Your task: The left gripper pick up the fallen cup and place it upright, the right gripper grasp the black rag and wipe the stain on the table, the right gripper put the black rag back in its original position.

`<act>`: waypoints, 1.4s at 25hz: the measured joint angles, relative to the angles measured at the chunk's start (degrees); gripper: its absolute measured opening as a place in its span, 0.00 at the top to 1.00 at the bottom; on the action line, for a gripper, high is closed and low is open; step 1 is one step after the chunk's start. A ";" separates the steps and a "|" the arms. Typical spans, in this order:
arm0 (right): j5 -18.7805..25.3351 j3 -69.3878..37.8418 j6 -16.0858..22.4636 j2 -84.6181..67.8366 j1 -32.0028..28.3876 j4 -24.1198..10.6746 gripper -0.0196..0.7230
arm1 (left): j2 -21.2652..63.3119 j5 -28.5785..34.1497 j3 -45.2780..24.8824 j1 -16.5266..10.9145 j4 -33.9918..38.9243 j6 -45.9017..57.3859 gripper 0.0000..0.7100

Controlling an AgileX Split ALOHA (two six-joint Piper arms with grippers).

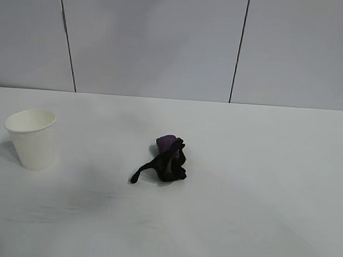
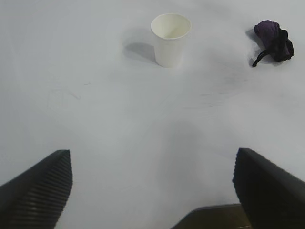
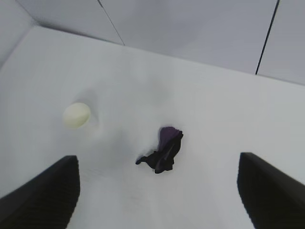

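Jaws spread wide and empty on both the left gripper [image 2: 152, 191] and right gripper [image 3: 159, 191], neither near the bunched black rag [image 1: 165, 161] with purple patch, lying mid-table beside the upright white paper cup [image 1: 32, 138], no stain visible on the white table [image 1: 259, 215], suggesting finished work.
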State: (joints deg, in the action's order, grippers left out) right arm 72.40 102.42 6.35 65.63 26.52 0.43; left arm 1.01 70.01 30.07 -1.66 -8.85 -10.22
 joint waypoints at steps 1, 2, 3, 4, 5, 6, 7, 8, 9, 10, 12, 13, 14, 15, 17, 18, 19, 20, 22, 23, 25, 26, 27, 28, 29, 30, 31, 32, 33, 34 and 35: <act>0.16 -0.06 -0.35 -3.03 0.00 0.00 0.14 | 0.00 -0.05 0.00 0.00 0.00 0.00 0.07; 0.16 -0.23 -0.68 -5.50 0.00 0.05 0.14 | 0.00 -0.04 0.00 0.00 0.00 0.00 0.07; 0.16 -0.73 -1.05 -8.43 0.00 0.05 0.14 | 0.00 -0.04 0.00 0.00 0.00 0.00 0.07; 0.28 -1.57 -1.74 -11.38 0.00 0.05 0.14 | 0.00 -0.04 0.00 0.00 0.00 0.00 0.07; 0.28 -2.69 -2.28 -14.46 0.00 0.05 0.14 | 0.00 -0.04 0.00 0.00 0.00 0.00 0.07; 0.28 -3.88 -2.90 -17.09 0.00 0.20 0.14 | 0.00 -0.07 0.00 0.00 0.00 0.00 0.07; 0.28 -5.69 -3.41 -20.28 0.00 0.34 0.14 | 0.00 -0.07 0.00 0.00 0.00 0.00 0.07; 0.28 -7.87 -4.11 -23.50 0.00 0.59 0.14 | 0.00 -0.07 0.00 0.00 0.00 0.00 0.07; 0.28 -9.90 -5.06 -26.19 0.00 0.90 0.14 | 0.00 -0.11 0.00 0.00 0.00 0.00 0.07; 0.28 -12.56 -5.92 -29.41 0.00 1.39 0.14 | 0.00 -0.13 0.00 0.00 0.00 0.00 0.07; 0.28 -18.34 -8.72 -35.82 0.00 2.42 0.14 | 0.00 -0.19 0.00 0.00 0.00 0.00 0.07; 0.28 -20.91 -10.25 -38.47 0.00 3.04 0.14 | 0.00 -0.18 0.00 0.00 0.00 0.00 0.07; 0.28 -24.06 -11.34 -41.54 0.00 3.75 0.14 | 0.00 -0.18 0.00 0.00 0.00 0.00 0.07; 0.28 -27.27 -12.47 -44.46 0.00 4.38 0.14 | 0.00 -0.18 0.00 0.00 0.00 0.00 0.07; 0.28 -33.35 -13.77 -49.20 0.00 6.08 0.14 | 0.00 -0.18 0.00 0.00 0.00 0.00 0.07; 0.19 -36.77 -14.10 -51.44 0.00 6.64 0.14 | 0.00 -0.18 0.00 0.00 0.00 0.00 0.07; -0.42 -40.24 -14.23 -53.46 0.00 6.92 0.14 | 0.00 -0.18 0.00 0.00 0.00 0.00 0.07; -1.70 -43.12 -14.42 -54.97 0.00 7.16 0.14 | 0.00 -0.18 0.00 0.00 0.00 0.00 0.07; -5.08 -49.84 -14.54 -58.17 0.00 7.43 0.14 | 0.00 -0.18 0.00 0.00 0.00 0.00 0.07; -7.07 -53.02 -14.56 -59.50 0.00 7.50 0.14 | 0.00 -0.18 0.00 0.00 0.00 0.00 0.07; -10.12 -58.38 -14.67 -61.48 0.00 7.40 0.14 | 0.00 -0.18 0.00 0.00 0.00 0.00 0.07; -11.44 -60.99 -14.82 -62.28 0.00 7.22 0.14 | 0.00 -0.18 0.00 0.00 0.00 0.00 0.07; -12.37 -62.94 -14.96 -62.81 0.00 6.91 0.14 | 0.00 -0.18 0.00 0.00 0.00 0.00 0.07; -12.94 -64.98 -15.01 -63.32 0.00 6.56 0.14 | 0.00 -0.18 0.00 0.00 0.00 0.00 0.07; -13.58 -66.70 -15.06 -63.75 0.00 6.43 0.14 | 0.00 -0.18 0.00 0.00 0.00 0.00 0.07; -14.10 -68.01 -15.13 -64.14 0.00 6.42 0.14 | 0.00 -0.18 0.00 0.00 0.00 0.00 0.07; -14.41 -68.85 -15.18 -64.41 0.00 6.42 0.14 | 0.00 -0.18 0.00 0.00 0.00 0.00 0.07; -14.71 -69.66 -15.18 -64.72 0.00 6.29 0.14 | 0.00 -0.18 0.00 0.00 0.00 0.00 0.07; -15.00 -70.31 -15.18 -65.00 0.00 6.24 0.14 | 0.00 -0.18 0.00 0.00 0.00 0.00 0.07; -15.22 -70.94 -15.18 -65.25 0.00 6.21 0.14 | 0.00 -0.18 0.00 0.00 0.00 0.00 0.07; -15.34 -71.58 -15.18 -65.76 0.00 6.21 0.14 | 0.00 -0.18 0.00 0.00 0.00 0.00 0.07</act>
State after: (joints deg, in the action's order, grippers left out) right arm 57.06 30.84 -8.84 -0.13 26.52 6.64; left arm 1.01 69.83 30.07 -1.66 -8.85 -10.22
